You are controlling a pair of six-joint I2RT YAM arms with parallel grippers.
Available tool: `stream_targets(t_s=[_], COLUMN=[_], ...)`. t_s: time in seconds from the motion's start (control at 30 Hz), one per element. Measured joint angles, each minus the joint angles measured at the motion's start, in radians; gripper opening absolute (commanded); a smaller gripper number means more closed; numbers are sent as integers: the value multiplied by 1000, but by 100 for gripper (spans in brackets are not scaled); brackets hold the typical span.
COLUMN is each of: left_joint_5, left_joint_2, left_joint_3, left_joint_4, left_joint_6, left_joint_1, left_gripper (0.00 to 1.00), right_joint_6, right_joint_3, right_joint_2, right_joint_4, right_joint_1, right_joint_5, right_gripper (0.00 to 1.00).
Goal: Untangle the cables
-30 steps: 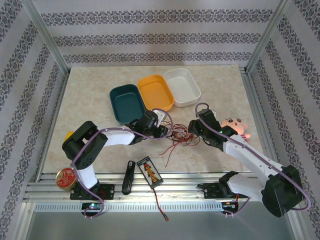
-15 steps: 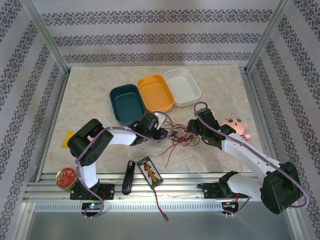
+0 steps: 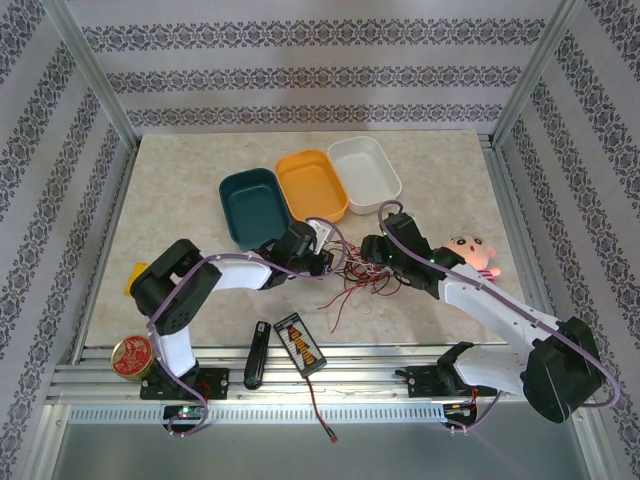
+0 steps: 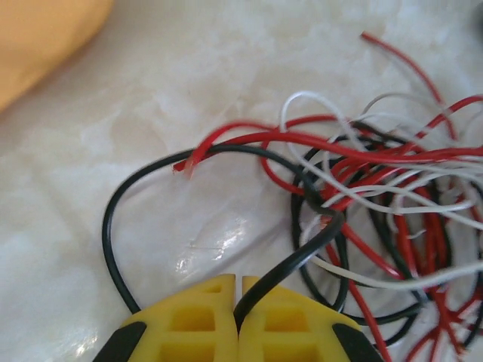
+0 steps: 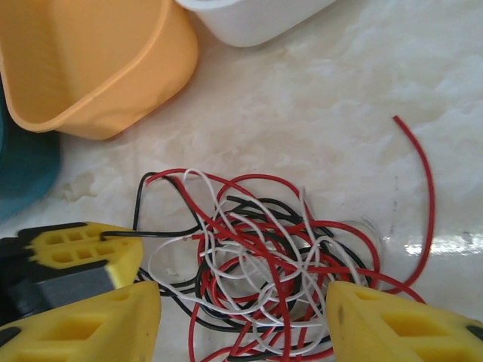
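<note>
The cables (image 3: 358, 275) lie as one knot of thin black, red and whitish wires on the marble table, between my two grippers. In the left wrist view my left gripper (image 4: 240, 285) is shut, its yellow fingers pinching a black wire (image 4: 287, 263) that loops out of the knot beside red strands (image 4: 302, 139) and a white one (image 4: 302, 96). My right gripper (image 5: 249, 320) hangs open right over the knot (image 5: 264, 249), one finger on each side, holding nothing. The left gripper's yellow fingers (image 5: 83, 253) show at the knot's left edge, the black wire running into them.
Teal (image 3: 250, 205), orange (image 3: 311, 183) and white (image 3: 363, 172) trays stand just behind the knot. A pink plush toy (image 3: 468, 252) lies to the right. Near the front edge are a black orange-striped device (image 3: 300, 343), a black tool (image 3: 257, 354) and a red tin (image 3: 131, 356).
My left gripper has closed on the black wire at the knot's left side. My right gripper has shifted a little to the left, over the knot, still open.
</note>
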Motion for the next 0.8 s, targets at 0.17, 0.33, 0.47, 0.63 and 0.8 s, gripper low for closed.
stream_targets(t_s=[0.17, 0.33, 0.47, 0.63, 0.8], left_joint_5=[2, 19, 39, 59, 74], left_joint_2=[-133, -200, -222, -241, -273], left_joint_3=[-60, -98, -108, -109, -92], left_joint_4=[4, 4, 4, 4, -24], left_joint_6=[-21, -43, -58, -69, -61], left_joint_1=[0, 0, 0, 0, 0], left_gripper=[0, 0, 0, 0, 0], right_joint_6=[6, 10, 13, 24, 28], right_joint_3=[4, 27, 36, 37, 36], right_joint_2=[50, 110, 164, 222, 267], right_joint_4=[30, 57, 71, 72, 70], right_joint_1=[10, 13, 13, 13, 13], right_joint_5=[-31, -57, -68, -68, -61], right_gripper=[57, 56, 54, 53, 53])
